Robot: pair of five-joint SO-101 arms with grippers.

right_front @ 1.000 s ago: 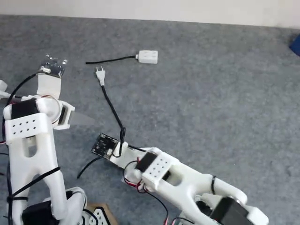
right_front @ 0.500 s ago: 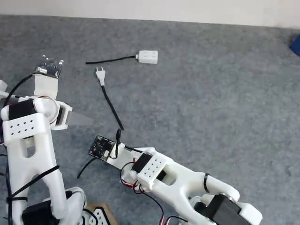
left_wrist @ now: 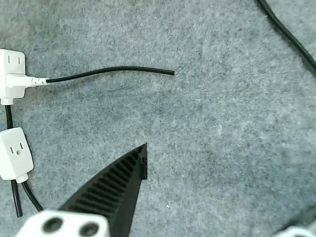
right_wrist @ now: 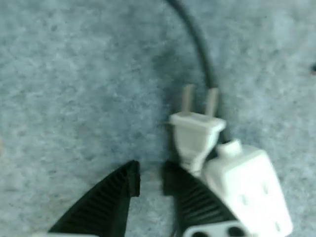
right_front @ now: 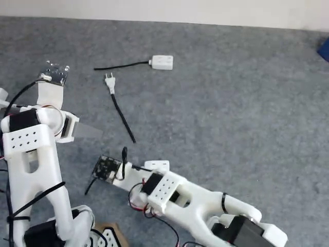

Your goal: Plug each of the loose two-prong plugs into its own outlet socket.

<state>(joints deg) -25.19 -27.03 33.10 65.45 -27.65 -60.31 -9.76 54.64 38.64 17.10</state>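
A: Right end effector [right_wrist: 151, 180] is low over the bench [right_front: 247, 103], tips barely cracked, gripping nothing. Near plug [right_wrist: 196, 136] lies flat just beside one tip, prongs [right_wrist: 187, 98] pointing away from it.
B: Socket?
A: Near socket block [right_wrist: 247, 190] sits right against the plug body, side by side, not mated. A black cable [right_wrist: 197, 44] runs behind the prongs.
B: Handling?
A: My read: the plug is light, hard, smooth plastic. It won't crush but could squirt out of a shallow pinch. Take it across the flat sides of the body, behind the flange. Stay off the prongs, they're thin metal and would likely bend. Don't haul by a cable either, it's springy and will swing the plug.
B: The block?
A: Also light. I expect it to slide on the grey nap when pushed, so it needs bracing.
B: Farther out?
A: Second plug [right_front: 109, 78] is well apart up the bench, black lead [right_front: 122, 117] trailing back toward the arms. Far socket [right_front: 162, 62] is beyond it, near but not touching. Same grip rule applies.
B: Left arm?
A: Left end effector [left_wrist: 126, 182] hangs above the bench. It's wide open.
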